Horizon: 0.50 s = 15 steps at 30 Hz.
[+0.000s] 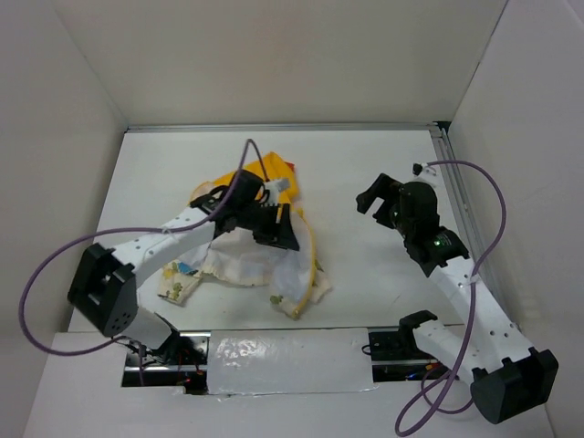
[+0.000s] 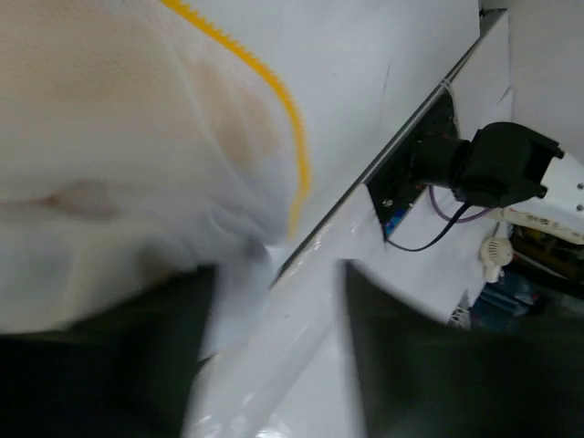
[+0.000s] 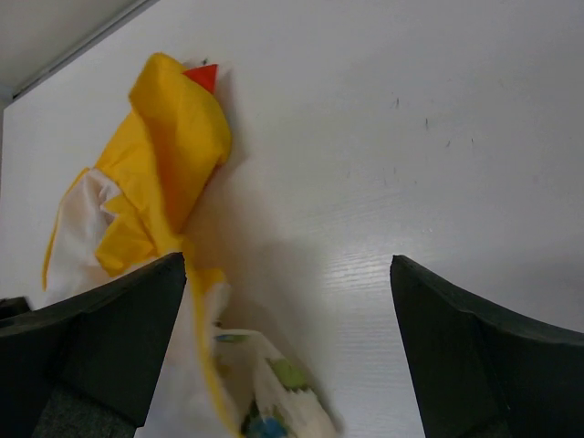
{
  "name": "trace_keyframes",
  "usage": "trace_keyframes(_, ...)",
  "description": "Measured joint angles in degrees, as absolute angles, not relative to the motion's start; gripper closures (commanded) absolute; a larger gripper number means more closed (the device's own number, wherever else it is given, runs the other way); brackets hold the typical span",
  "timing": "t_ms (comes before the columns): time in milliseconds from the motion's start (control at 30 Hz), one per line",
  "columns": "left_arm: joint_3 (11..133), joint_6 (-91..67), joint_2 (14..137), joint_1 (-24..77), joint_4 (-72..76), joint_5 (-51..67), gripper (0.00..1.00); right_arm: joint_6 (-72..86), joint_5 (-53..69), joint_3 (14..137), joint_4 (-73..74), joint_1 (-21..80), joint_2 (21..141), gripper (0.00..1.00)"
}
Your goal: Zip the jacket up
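The jacket (image 1: 246,260) lies crumpled left of the table's middle, cream body with cartoon prints, its yellow-orange hood (image 1: 260,173) toward the back. A yellow zipper strip (image 1: 310,274) runs along its right edge. My left gripper (image 1: 278,233) is raised over the jacket's upper part. In the left wrist view the left gripper (image 2: 278,365) has its jaws apart, with blurred cream fabric (image 2: 109,137) and the zipper strip (image 2: 283,109) draped by its left finger. My right gripper (image 1: 374,201) hangs open and empty to the jacket's right. The right wrist view shows the right gripper (image 3: 287,301) facing the hood (image 3: 173,128).
White walls close the table on three sides. A metal rail (image 1: 456,192) runs along the right edge. A shiny taped strip (image 1: 283,360) covers the front edge between the arm bases. The right arm's base (image 2: 497,164) shows in the left wrist view.
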State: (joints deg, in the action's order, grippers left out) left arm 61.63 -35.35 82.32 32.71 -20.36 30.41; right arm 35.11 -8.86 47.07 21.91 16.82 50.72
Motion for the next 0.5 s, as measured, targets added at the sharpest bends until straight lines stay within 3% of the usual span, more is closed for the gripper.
trace_keyframes(133, 69.9, -34.8, 91.0, 37.7, -25.1, 30.1, 0.01, 35.5, -8.3, 47.2, 22.8, 16.6, 52.3, 0.0)
trace_keyframes(267, 71.5, -34.8, 89.6, 36.2, -29.6, 25.2, 0.01, 35.8, -7.4, 47.4, 23.2, 16.4, 54.3, 0.0)
trace_keyframes(500, 79.4, -34.9, 84.8, 19.8, -36.9, 8.4, 0.01, 38.1, -5.9, 52.3, 22.7, 17.4, 64.7, 0.0)
